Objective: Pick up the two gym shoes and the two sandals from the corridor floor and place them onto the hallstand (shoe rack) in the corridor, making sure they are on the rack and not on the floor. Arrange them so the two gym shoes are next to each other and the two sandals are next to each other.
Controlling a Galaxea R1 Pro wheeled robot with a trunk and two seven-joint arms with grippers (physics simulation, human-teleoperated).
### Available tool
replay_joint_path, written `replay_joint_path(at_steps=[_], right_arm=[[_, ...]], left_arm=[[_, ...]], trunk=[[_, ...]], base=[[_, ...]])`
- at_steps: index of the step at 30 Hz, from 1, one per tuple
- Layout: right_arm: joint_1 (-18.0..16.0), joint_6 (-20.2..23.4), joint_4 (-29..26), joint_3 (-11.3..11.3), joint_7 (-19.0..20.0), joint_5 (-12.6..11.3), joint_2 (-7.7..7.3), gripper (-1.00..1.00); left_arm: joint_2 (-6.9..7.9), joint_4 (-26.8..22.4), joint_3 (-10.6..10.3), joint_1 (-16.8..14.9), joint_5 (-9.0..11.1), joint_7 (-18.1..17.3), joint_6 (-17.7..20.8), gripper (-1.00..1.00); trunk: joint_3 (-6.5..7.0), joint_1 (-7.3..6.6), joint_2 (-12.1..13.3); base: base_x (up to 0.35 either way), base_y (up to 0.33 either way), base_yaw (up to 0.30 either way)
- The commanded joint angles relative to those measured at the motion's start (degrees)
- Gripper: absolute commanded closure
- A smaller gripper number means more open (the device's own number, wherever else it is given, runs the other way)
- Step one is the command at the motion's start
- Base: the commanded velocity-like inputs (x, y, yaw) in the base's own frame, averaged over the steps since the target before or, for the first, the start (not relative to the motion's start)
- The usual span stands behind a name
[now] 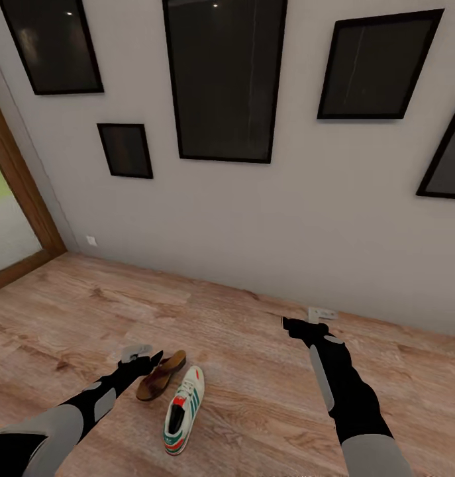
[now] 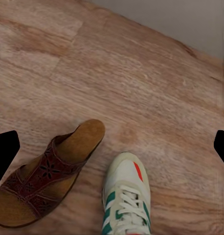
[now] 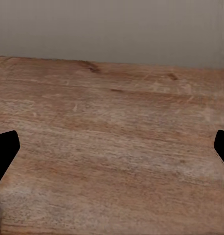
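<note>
One cream-white gym shoe (image 1: 182, 411) with green stripes lies on the wood floor (image 1: 240, 371), toe toward the wall. A dark brown sandal (image 1: 160, 375) lies just to its left, nearly touching it. My left gripper (image 1: 146, 361) hovers above the sandal's left side, open and empty. The left wrist view looks down on the sandal (image 2: 48, 174) and the gym shoe's toe (image 2: 125, 196), with black fingertips (image 2: 4, 152) wide apart at the frame's edges. My right gripper (image 1: 290, 324) hangs open over bare floor (image 3: 112, 147) near the wall. The hallstand, the other shoe and the other sandal are out of view.
A pale wall (image 1: 253, 218) with several black-framed pictures (image 1: 224, 79) closes the far side. A wood-framed glass door (image 1: 15, 199) stands at the left. A white socket (image 1: 322, 313) sits low on the wall by the glass door.
</note>
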Motion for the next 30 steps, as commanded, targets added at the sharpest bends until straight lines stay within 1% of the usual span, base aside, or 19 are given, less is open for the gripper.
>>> replay_joint_path(at_steps=[1, 5, 9, 14, 18, 25, 30], right_arm=[[0.0, 0.3, 0.0, -0.1, -0.1, 0.0, 0.05, -1.00], [0.0, 0.3, -0.1, -0.1, -0.1, 0.0, 0.05, -1.00], [0.0, 0.3, -0.1, -0.2, -0.1, 0.0, 0.05, -1.00], [0.0, 0.3, -0.1, -0.2, -0.1, 0.0, 0.05, -1.00], [0.0, 0.3, -0.1, -0.2, -0.1, 0.0, 0.05, -1.00], [0.0, 0.3, 0.0, -0.1, -0.1, 0.0, 0.05, -1.00], [0.0, 0.3, 0.0, -0.1, -0.1, 0.0, 0.05, -1.00]], left_arm=[[-0.06, 0.2, -0.5, 0.1, 0.6, -0.2, -0.2, -1.00], [-0.53, 0.3, -0.5, 1.6, 0.5, -0.2, -0.6, -1.00], [-1.21, 0.3, -0.5, 2.5, 0.5, -0.2, -2.7, -1.00], [-1.44, 0.3, -0.5, 2.8, -0.3, -0.2, -4.2, -1.00], [-1.48, 0.4, -0.4, 2.8, -0.7, -0.2, -4.5, -1.00], [-1.49, 0.4, -0.4, 2.9, -0.7, -0.2, -4.5, -1.00], [-1.49, 0.4, -0.4, 2.9, -0.7, -0.3, -4.5, -1.00]], trunk=[[-0.05, -0.01, 0.0], [-0.05, -0.01, 0.0], [-0.05, -0.01, 0.0], [-0.05, -0.01, 0.0], [-0.05, -0.01, 0.0], [-0.05, -0.01, 0.0], [-0.05, -0.01, 0.0]], base=[[0.000, 0.000, -0.249], [0.000, 0.000, -0.245], [0.000, 0.000, -0.110], [0.000, 0.000, -0.025], [0.000, 0.000, -0.004], [-0.002, 0.000, 0.000], [-0.216, 0.000, 0.000]])
